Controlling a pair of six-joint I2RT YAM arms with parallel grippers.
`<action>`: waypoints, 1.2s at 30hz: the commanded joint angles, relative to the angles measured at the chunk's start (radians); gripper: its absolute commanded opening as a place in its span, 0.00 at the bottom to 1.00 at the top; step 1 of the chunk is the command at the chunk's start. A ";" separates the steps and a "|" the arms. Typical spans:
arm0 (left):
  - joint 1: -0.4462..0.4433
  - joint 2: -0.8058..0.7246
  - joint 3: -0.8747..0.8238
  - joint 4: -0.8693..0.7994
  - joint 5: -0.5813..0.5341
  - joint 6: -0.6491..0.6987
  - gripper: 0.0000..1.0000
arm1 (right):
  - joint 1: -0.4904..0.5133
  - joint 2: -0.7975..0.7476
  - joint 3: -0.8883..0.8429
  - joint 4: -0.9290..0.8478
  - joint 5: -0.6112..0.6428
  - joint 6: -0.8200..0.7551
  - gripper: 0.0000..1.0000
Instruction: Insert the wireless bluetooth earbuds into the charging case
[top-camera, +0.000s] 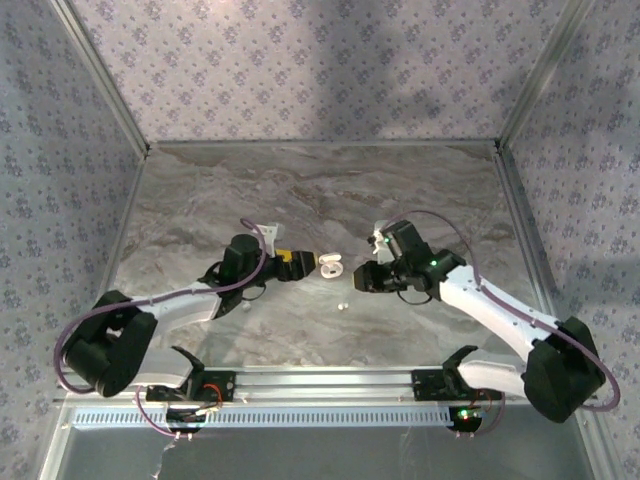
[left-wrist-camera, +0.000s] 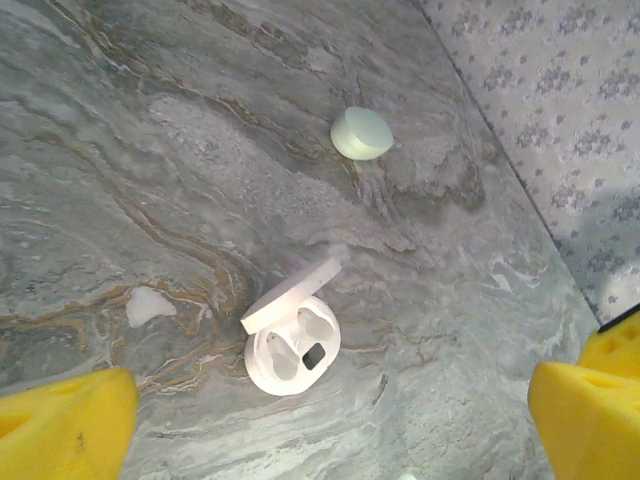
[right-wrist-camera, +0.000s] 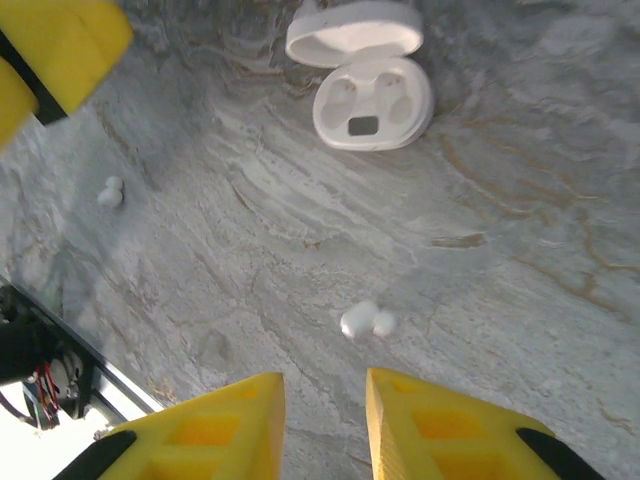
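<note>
With the right hand (right-wrist-camera: 322, 390) only narrowly parted and empty, and the left hand (left-wrist-camera: 330, 415) spread wide, widen the right one a touch and centre it over the earbud (right-wrist-camera: 365, 321) lying on the table (right-wrist-camera: 520, 300) just ahead. Pinch gently across the body to avoid flicking it away, then carry to the open charging case (right-wrist-camera: 372, 100) farther on, well apart from the second earbud (right-wrist-camera: 108, 192).

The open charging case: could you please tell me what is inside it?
Inside the charging case, both moulded wells look empty, with a small dark rectangle between them. Two earbuds lie on the table outside. In the left wrist view the raised lid covers its far edge.
</note>
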 joint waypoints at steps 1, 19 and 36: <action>-0.002 0.026 0.030 0.042 0.012 0.025 1.00 | -0.013 -0.025 -0.016 -0.018 -0.015 -0.031 0.31; 0.100 -0.068 -0.030 -0.005 -0.068 -0.015 1.00 | 0.360 0.228 0.116 -0.122 0.387 0.011 0.43; 0.121 -0.092 -0.040 -0.014 -0.071 -0.024 1.00 | 0.502 0.516 0.277 -0.198 0.451 0.016 0.53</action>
